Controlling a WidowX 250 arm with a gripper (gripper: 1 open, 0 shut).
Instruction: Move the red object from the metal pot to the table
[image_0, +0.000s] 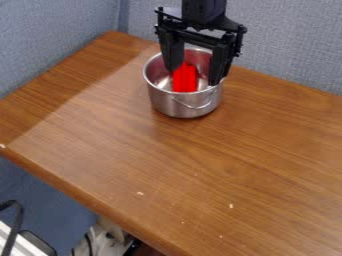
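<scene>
Both jaws hang apart over the metal pot (183, 88) near the table (160, 170) back edge.

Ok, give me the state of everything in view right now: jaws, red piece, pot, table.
gripper: jaws open, pointing down over the pot, straddling the red object, not closed on it.
red object: inside the pot, not lifted.
metal pot: upright on the table.
table: holds the pot.

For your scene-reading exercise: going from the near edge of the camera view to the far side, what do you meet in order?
Bare table → metal pot holding the red object → open gripper reaching down into the pot.
</scene>
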